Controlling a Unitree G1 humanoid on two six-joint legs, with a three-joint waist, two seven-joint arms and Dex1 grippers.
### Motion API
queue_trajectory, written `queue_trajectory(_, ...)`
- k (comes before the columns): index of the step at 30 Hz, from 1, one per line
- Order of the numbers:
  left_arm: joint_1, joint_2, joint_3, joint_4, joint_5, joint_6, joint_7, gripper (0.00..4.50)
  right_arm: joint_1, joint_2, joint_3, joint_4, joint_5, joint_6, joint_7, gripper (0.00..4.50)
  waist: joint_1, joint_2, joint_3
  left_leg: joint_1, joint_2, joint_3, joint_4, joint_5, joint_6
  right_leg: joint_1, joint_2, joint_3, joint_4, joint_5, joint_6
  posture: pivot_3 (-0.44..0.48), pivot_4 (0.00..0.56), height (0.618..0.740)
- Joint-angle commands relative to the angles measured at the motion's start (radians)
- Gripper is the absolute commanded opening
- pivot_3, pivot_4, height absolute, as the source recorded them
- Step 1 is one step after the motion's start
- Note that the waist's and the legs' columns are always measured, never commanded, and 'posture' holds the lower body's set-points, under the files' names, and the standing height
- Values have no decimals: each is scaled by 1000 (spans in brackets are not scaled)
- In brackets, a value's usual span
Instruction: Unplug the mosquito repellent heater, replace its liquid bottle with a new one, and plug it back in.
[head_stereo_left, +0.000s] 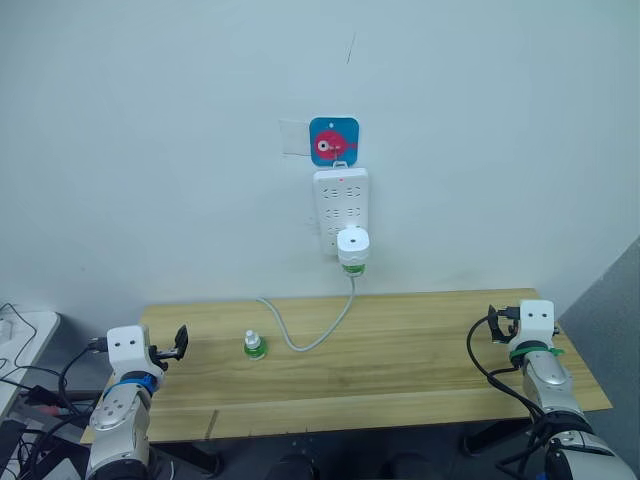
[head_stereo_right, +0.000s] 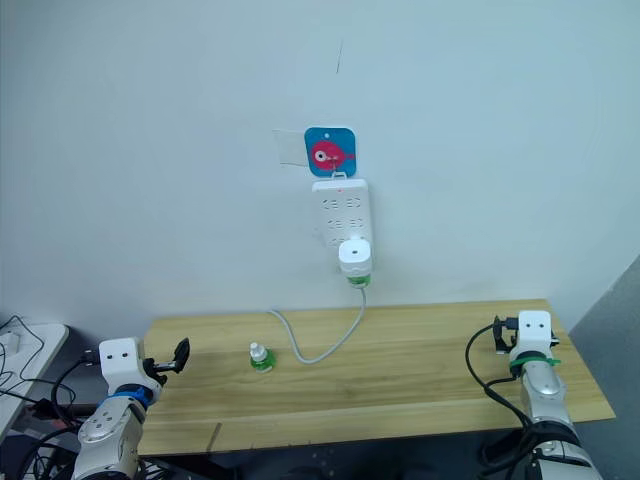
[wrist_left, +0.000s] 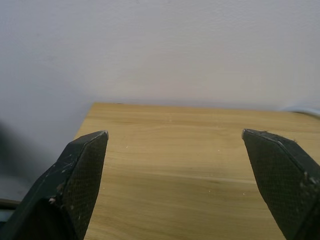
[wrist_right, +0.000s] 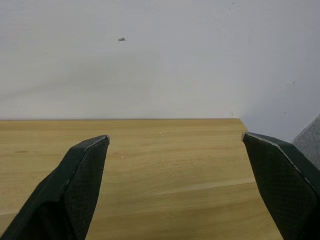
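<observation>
Nearest, at the table's left end: left gripper (wrist_left: 175, 145), two black textured fingers (wrist_left: 80, 165) spread wide, nothing between them, hovering above bare wood. Seen from the head, same gripper (head_stereo_left: 180, 343) over the left edge of the long pale wooden table (head_stereo_left: 420, 340). At the opposite end, right gripper (wrist_right: 175, 145), black fingers (wrist_right: 82, 172) likewise wide apart and holding nothing, poised over the table's right corner near the wall; from the head, white wrist block and black cabling of that arm (head_stereo_left: 535, 325) at the right edge.

On the tabletop, left of centre: small clear bottle with green liquid and a white cap (head_stereo_left: 254, 345), standing upright, well apart from both grippers. Just beside it, a grey-white cable (head_stereo_left: 310, 335) curving across the wood and rising to the wall.

On the pale wall above the table: long white multi-socket power strip (head_stereo_left: 340, 200), mounted upright, a small red light near its top. Plugged into its lower end: small white rounded mosquito repellent heater (head_stereo_left: 353, 243) with a round vent hole facing out, a green-tinted liquid bottle (head_stereo_left: 352, 267) hanging beneath it. Directly above the strip: blue square hook plate with a pink fish figure (head_stereo_left: 333, 141), touching the strip's top edge.

Far left, off the table: tangle of black cables (head_stereo_left: 30, 385) beside a white surface.
</observation>
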Motion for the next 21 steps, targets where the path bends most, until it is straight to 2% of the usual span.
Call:
queue_trajectory(1,-17,23,2,1,-3,-10,-10,4500,3,-19,-16,-54,10,-18,-9,4449,0,0,0,0,0,0,0,0,0,0,0,0,0,0,0,88,0,740)
queue_trajectory(10,-39,31,14,28,-12,-33,-25,4500,42,-18,-20,-110,11,2,-15,4449,-2,0,0,0,0,0,0,0,0,0,0,0,0,0,0,78,0,740)
queue_trajectory(21,-12,35,21,-49,-68,2,-110,4500,79,-1,-5,-190,9,27,-2,4449,-3,0,0,0,0,0,0,0,0,0,0,0,0,0,0,48,3,740)
